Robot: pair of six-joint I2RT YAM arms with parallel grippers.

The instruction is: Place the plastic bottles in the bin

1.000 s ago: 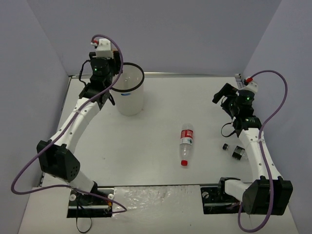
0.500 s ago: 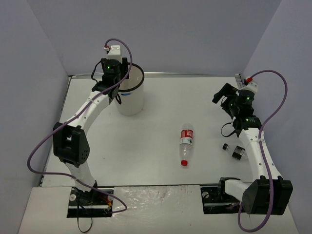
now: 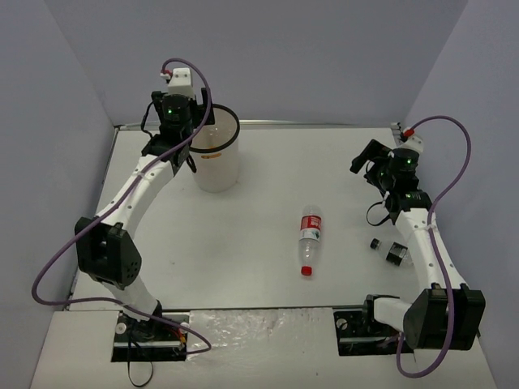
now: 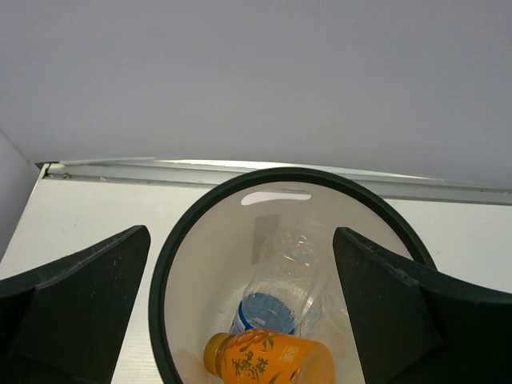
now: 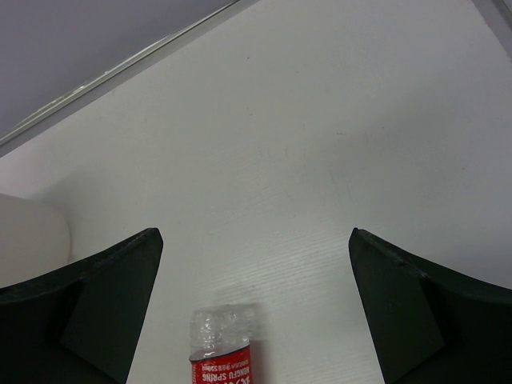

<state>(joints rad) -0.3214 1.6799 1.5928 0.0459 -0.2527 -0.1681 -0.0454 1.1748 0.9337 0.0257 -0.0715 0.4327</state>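
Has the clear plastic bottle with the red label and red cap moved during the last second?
No. The red-label bottle lies in the same place, equally far from the translucent white bin with the black rim, cap toward the near edge.

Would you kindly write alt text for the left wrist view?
The bin, seen from above, holds an orange bottle and a clear bottle with blue on it. The left gripper, open, frames its black rim with dark fingers.
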